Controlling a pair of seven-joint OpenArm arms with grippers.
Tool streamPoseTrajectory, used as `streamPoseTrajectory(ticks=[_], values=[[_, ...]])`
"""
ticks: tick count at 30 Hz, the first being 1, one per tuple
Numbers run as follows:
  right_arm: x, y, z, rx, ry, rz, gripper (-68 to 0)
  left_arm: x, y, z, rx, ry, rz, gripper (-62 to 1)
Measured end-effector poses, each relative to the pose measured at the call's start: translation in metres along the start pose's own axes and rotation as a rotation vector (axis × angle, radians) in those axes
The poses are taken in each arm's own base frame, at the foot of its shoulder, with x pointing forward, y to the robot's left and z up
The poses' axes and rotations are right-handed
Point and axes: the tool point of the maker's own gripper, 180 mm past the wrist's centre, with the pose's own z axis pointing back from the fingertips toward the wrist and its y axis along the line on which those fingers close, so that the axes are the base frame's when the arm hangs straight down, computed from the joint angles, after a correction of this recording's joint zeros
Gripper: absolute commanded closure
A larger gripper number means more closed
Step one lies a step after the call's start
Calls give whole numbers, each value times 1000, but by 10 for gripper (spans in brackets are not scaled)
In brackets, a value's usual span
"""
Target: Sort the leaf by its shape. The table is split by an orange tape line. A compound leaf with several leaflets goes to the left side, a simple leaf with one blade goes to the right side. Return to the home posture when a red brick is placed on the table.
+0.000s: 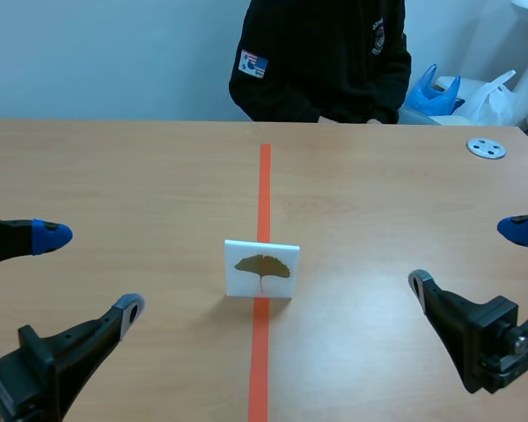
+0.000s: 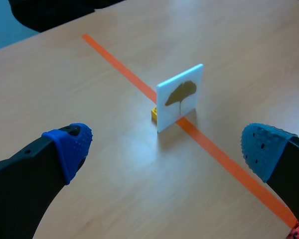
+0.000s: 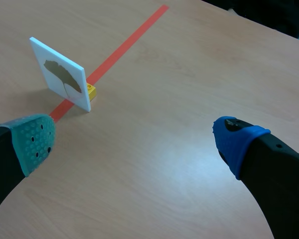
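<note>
Now I see my left end effector (image 1: 91, 272) and right end effector (image 1: 468, 257) spread apart, flanking the upright leaf card (image 1: 261, 269) on the tape line (image 1: 264, 185).

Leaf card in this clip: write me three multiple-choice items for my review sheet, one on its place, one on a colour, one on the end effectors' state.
1. Where does the leaf card stand?
A) on the orange tape line
B) far out on the left side
C) inside an end effector

2. What colour is the small block behind the card?
A) red
B) yellow
C) green

3. How are the left end effector and right end effector?
A) both open
B) both shut on the card
C) one open, one shut

Answers: 1 A, the line runs under the card's base. 2 B, both wrist views show yellow at its back. 3 A, each gapes wide with nothing in it.
</note>
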Motion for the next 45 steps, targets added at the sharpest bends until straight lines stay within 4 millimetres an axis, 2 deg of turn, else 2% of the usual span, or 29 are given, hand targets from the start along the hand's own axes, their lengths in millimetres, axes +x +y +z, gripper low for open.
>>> streamPoseTrajectory(ticks=[9,17,21,28,34,40,45], values=[[1,0,0,0,-3,0,-679,-47,28,-27,28,50,43,-623],[1,0,0,0,-3,0,-679,-68,11,-64,-66,52,47,-623],[1,0,0,0,-3,0,-679,-85,14,-85,-59,88,10,-623],[1,0,0,0,-3,0,-679,-89,9,-122,-78,59,19,-623],[1,0,0,0,-3,0,-679,-81,-16,-146,-152,28,12,-623],[1,0,0,0,-3,0,-679,-62,-38,-165,-202,-20,14,-623],[1,0,0,0,-3,0,-679,-60,-45,-174,-210,-21,19,-623]])
